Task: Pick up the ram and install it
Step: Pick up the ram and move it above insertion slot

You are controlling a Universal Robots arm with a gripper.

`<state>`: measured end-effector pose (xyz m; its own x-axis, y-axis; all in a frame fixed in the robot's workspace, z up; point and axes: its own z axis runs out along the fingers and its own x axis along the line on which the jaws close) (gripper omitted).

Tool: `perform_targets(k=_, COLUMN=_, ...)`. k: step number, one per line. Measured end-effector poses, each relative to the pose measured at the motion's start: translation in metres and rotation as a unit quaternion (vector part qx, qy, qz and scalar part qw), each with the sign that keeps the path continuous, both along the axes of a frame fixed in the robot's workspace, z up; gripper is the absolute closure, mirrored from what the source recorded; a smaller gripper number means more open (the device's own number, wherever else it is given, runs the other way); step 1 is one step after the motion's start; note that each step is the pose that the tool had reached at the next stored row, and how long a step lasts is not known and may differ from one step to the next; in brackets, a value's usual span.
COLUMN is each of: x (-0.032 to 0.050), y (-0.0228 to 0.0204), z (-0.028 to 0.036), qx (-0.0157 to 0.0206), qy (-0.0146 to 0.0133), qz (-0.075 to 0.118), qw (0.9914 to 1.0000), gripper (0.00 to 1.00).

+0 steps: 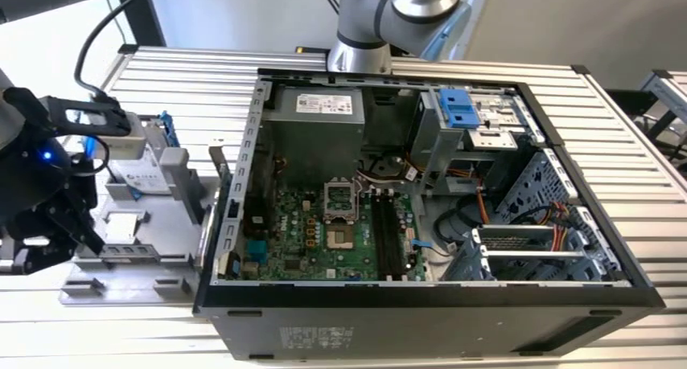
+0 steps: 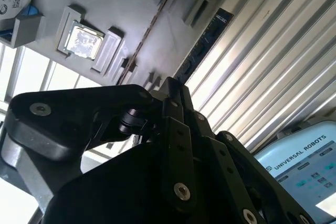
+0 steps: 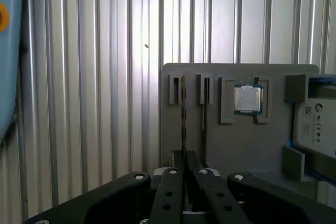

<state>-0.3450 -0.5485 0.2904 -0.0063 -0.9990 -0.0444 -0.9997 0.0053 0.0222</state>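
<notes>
Lifted out of tray (image 3: 231, 145), ram (image 3: 182, 124) in jaws

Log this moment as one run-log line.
step: pickup | gripper: holding the ram | ram: on edge above grey holder | computer case: open, ram not installed

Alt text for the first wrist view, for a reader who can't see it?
The black tool is at the end of a thin dark ram stick held edge-on above a grey holder, which carries a square silver chip and rests on a ribbed metal table.
</notes>
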Motion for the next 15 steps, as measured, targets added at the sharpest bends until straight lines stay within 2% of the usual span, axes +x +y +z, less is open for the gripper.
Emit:
perform_targets(k=7, x=0.0, y=0.0, z=0.0156, qx=0.0, qy=0.0, qz=0.0, qw=1.0, gripper=1.0)
perform_targets(k=15, x=0.0, y=0.0, z=0.0431, qx=0.0, qy=0.0, qz=0.0, qw=1.0, gripper=1.0)
